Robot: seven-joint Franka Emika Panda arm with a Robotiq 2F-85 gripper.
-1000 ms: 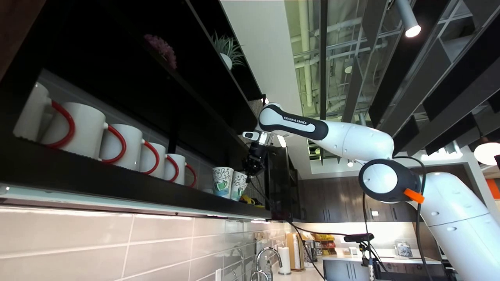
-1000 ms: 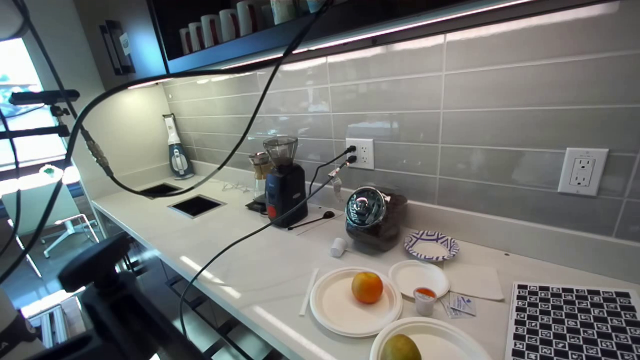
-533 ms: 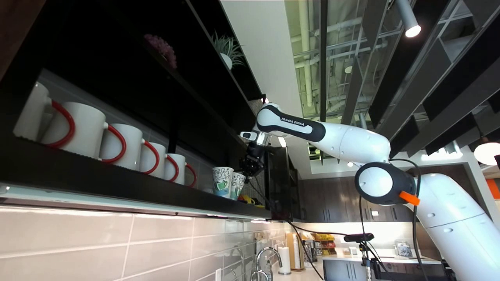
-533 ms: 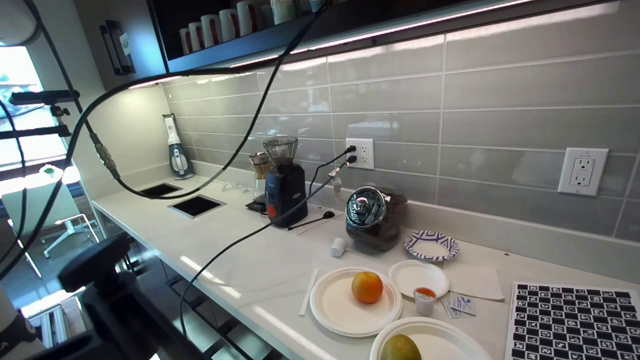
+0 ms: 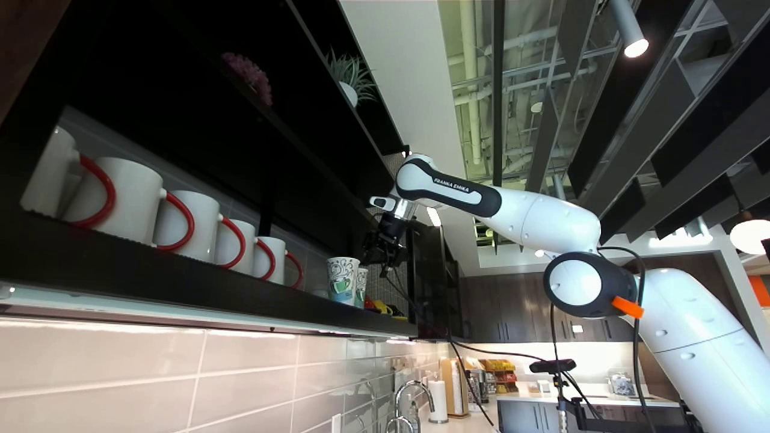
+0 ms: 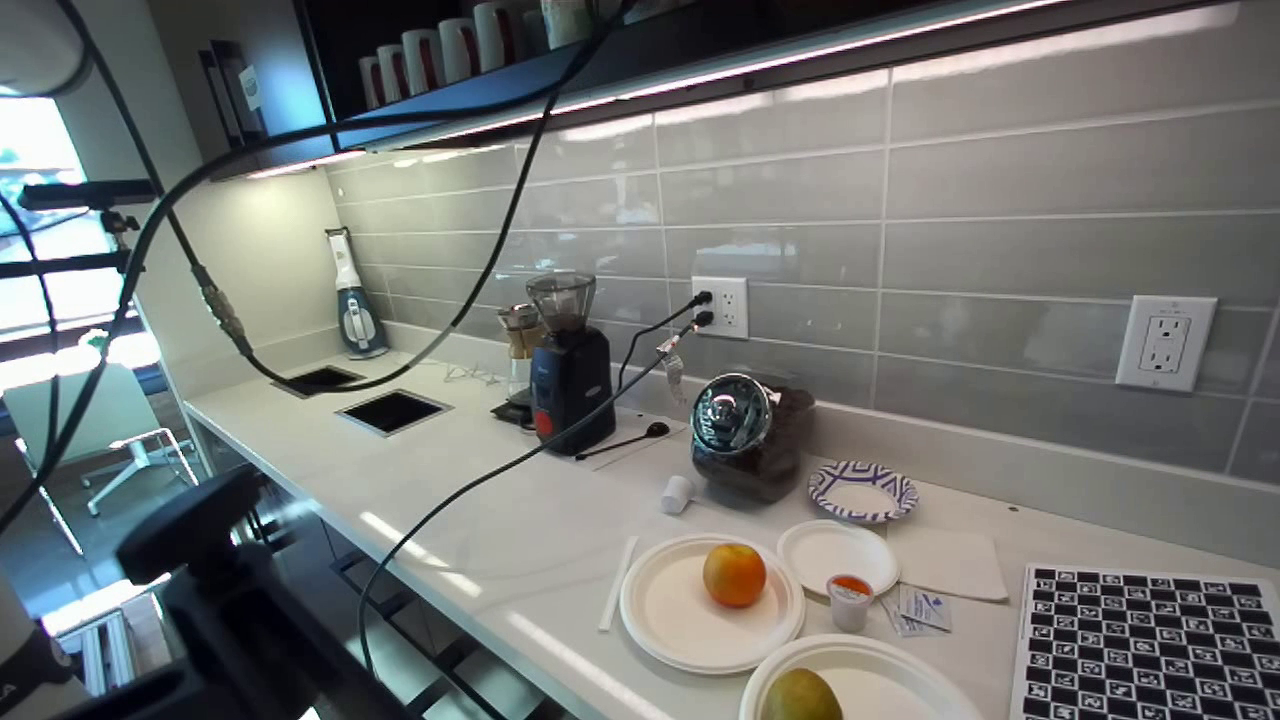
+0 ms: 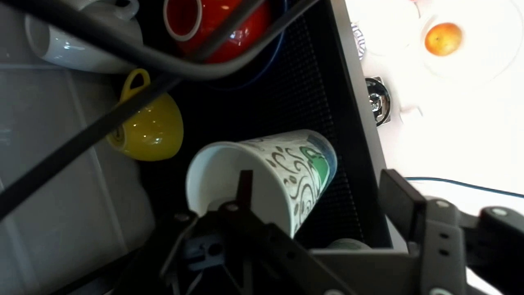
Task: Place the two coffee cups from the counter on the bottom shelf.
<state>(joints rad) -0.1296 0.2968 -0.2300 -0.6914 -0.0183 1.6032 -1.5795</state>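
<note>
We see 2 coffee cups (image 5: pixel 349 281) upright on the bottom shelf (image 5: pixel 240 294), the gripper (image 7: pixel 321 189) spread wide, holding nothing; the cups, likely light, crushable paper, want gentle pinching below the rim.

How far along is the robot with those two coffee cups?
Done, seemingly: the front cup and the cup behind it stand on the bottom shelf.
In hand: nothing apparent; the gripper is open.
Left: probably backing away, as one finger overlaps a cup's mouth in the wrist view.
</note>
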